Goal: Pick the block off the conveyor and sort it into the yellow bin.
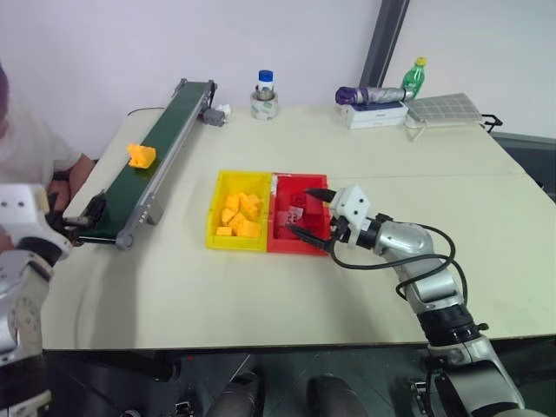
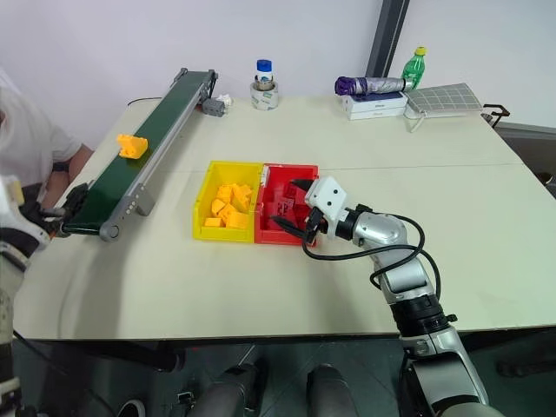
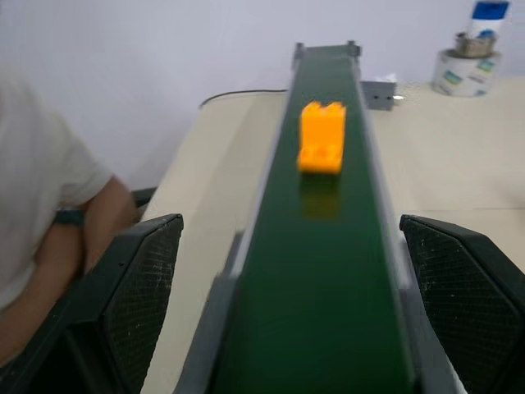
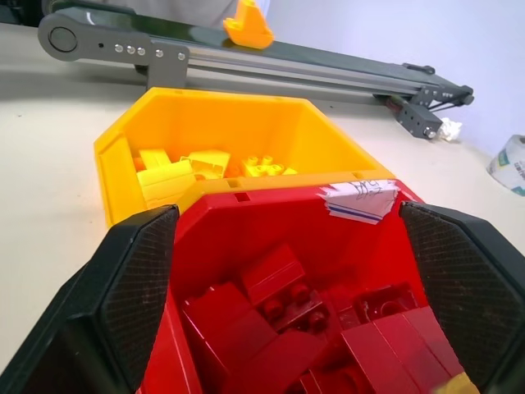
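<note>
A single yellow-orange block (image 1: 141, 155) rides on the dark green belt of the conveyor (image 1: 178, 117), about halfway along it. My left gripper (image 1: 76, 217) hovers at the conveyor's near end, level and pointing up the belt. It is open, its fingers (image 3: 123, 304) straddle the rails, and the block (image 3: 321, 136) lies well ahead of them. The yellow bin (image 1: 215, 208) stands mid-table with several yellow blocks inside. My right gripper (image 1: 313, 219) hangs open over the red bin (image 1: 287, 245), with nothing between its fingers (image 4: 131, 295).
A person's arm and white sleeve (image 1: 35, 152) rest beside the conveyor at the table's left edge. At the back stand a tape roll with a small bottle (image 1: 265, 100), a box with a folded umbrella (image 1: 373, 106), a green bottle (image 1: 414, 76) and a grey panel (image 1: 443, 108).
</note>
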